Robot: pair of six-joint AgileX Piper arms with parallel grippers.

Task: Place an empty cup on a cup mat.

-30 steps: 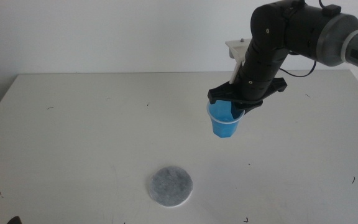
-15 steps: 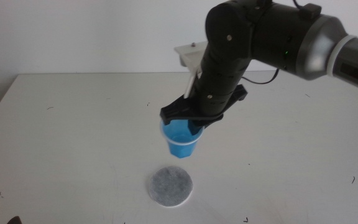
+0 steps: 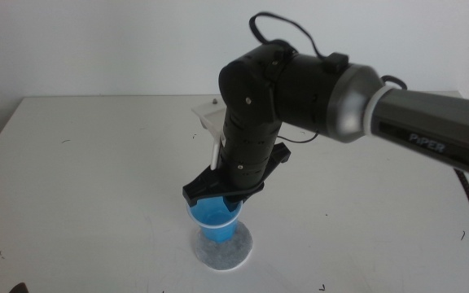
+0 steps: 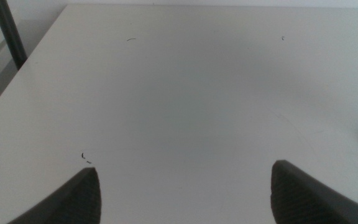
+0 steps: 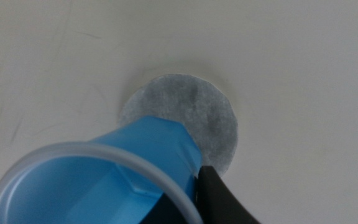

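The blue cup (image 3: 216, 221) is held at its rim by my right gripper (image 3: 218, 195), which is shut on it. In the middle view the cup hangs directly over the round grey cup mat (image 3: 236, 251), its base at or just above the mat; I cannot tell whether they touch. In the right wrist view the cup (image 5: 135, 155) looks empty and covers the mat's (image 5: 197, 112) near edge, with one dark fingertip (image 5: 219, 199) against its wall. My left gripper (image 4: 185, 186) is open and empty, waiting over bare table at the front left.
The white table (image 3: 96, 163) has a few small dark marks. Its left edge and a dark post (image 4: 8, 31) show in the left wrist view. The right arm's body (image 3: 300, 89) reaches across the table's middle.
My right gripper has carried the cup from the table's right-middle leftward, toward the front and down, until it hangs low over the mat. The left gripper shows no change.
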